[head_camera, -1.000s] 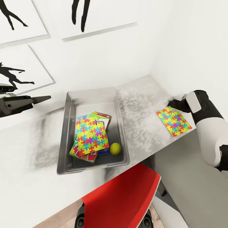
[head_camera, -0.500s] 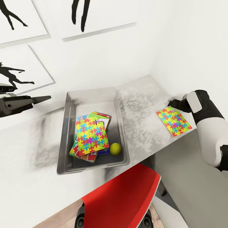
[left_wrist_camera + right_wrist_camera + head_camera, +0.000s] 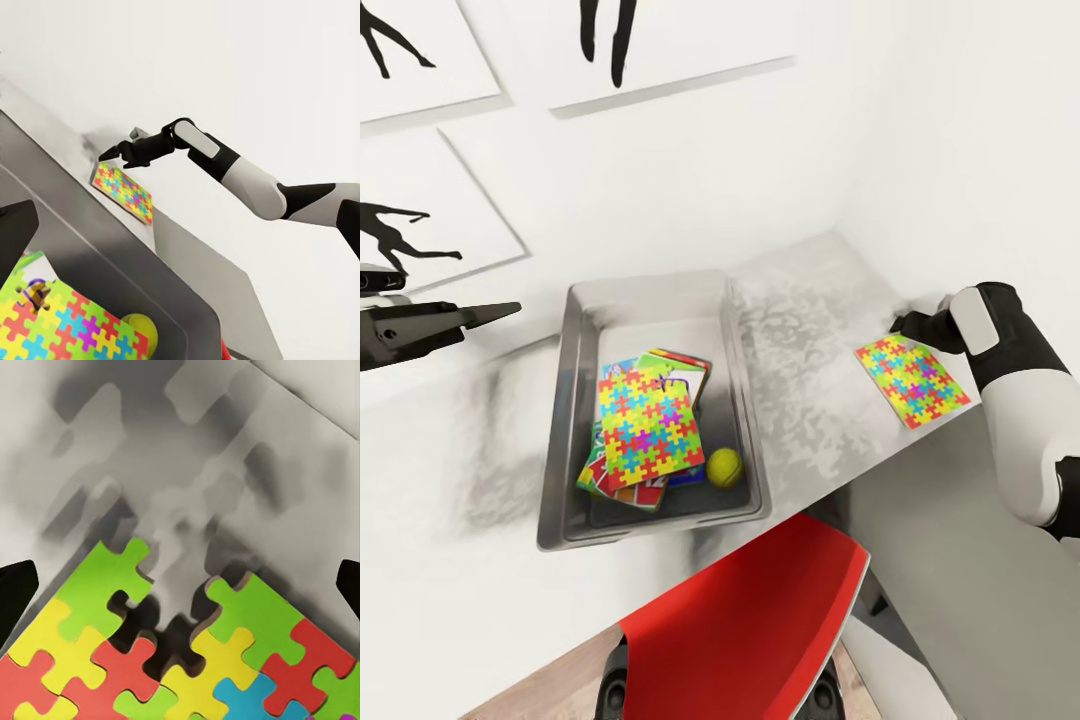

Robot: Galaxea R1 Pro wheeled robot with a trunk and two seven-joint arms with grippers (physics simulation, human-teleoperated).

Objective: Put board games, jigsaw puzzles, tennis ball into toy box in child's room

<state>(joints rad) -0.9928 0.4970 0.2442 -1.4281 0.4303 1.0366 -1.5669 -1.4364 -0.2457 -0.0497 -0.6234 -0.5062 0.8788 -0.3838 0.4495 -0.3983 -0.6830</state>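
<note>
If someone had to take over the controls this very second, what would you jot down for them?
Left gripper: open, empty, hovering left of the toy box.
Right gripper: open, empty, at the far edge of the last jigsaw puzzle, which lies flat on the table near its right end.
Done: the toy box holds the board games, the other jigsaw puzzle on top of them, and the tennis ball.
Left: grasp that last puzzle and put it in the toy box.
</note>
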